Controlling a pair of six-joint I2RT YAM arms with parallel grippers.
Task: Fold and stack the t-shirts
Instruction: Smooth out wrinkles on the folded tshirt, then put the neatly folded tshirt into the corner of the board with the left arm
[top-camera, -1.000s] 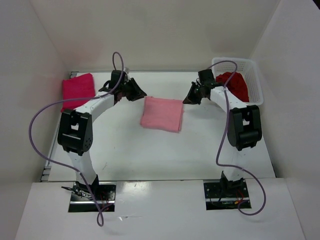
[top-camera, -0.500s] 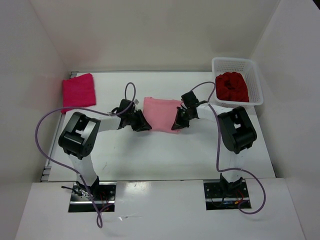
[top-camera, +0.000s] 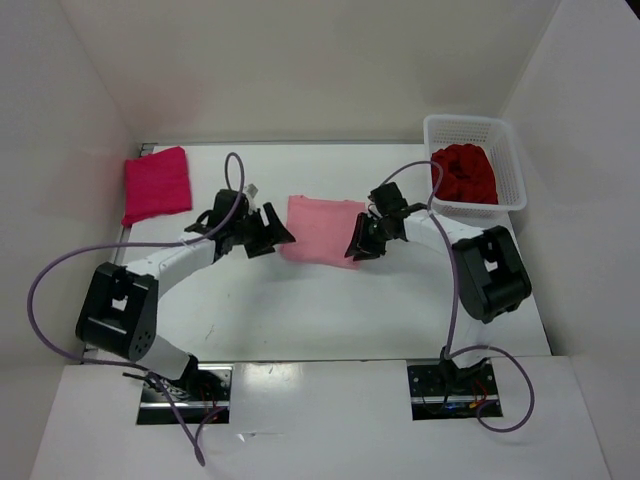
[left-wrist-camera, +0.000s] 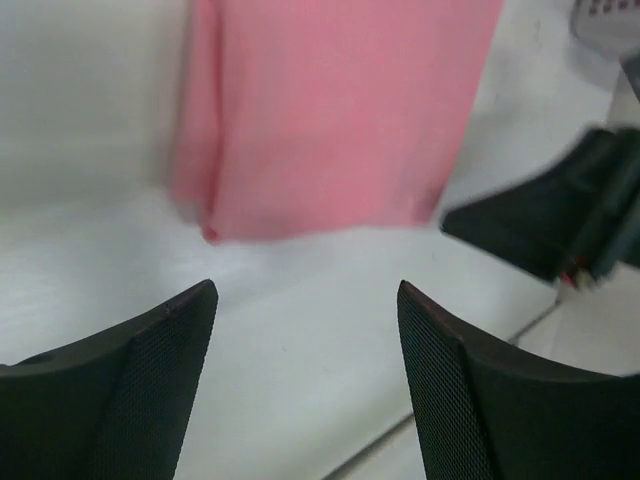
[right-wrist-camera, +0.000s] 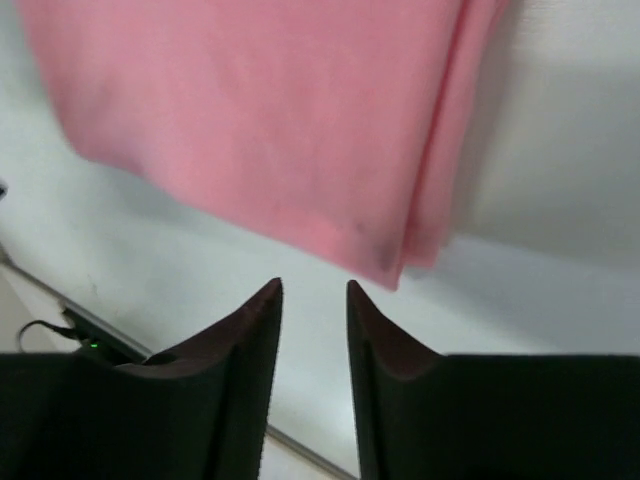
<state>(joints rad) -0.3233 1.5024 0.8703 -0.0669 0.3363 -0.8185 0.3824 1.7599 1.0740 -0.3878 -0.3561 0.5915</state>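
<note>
The light salmon pink t-shirt (top-camera: 322, 228) lies folded in the middle of the table. My left gripper (top-camera: 278, 236) sits just off its left side, open, with only bare table between its fingers (left-wrist-camera: 150, 380). In the left wrist view the pink t-shirt (left-wrist-camera: 330, 110) lies just ahead of the left gripper (left-wrist-camera: 305, 290). My right gripper (top-camera: 356, 249) is at the shirt's near right corner, open by a narrow gap and holding nothing. The right wrist view has the pink t-shirt (right-wrist-camera: 260, 110) just past the right gripper (right-wrist-camera: 313, 288). The magenta t-shirt (top-camera: 157, 184) lies folded at the far left. The dark crimson t-shirt (top-camera: 465, 172) is bunched in the basket.
A white mesh basket (top-camera: 510, 160) stands at the far right corner. White walls close in the table on the left, back and right. Purple cables loop from both arms. The right gripper's dark body (left-wrist-camera: 570, 220) shows at the right in the left wrist view.
Both grippers came from the shirt's far side down to its near corners. In the last half second both sets of jaws opened and drew slightly off the cloth; the left arm's elbow swung left.
</note>
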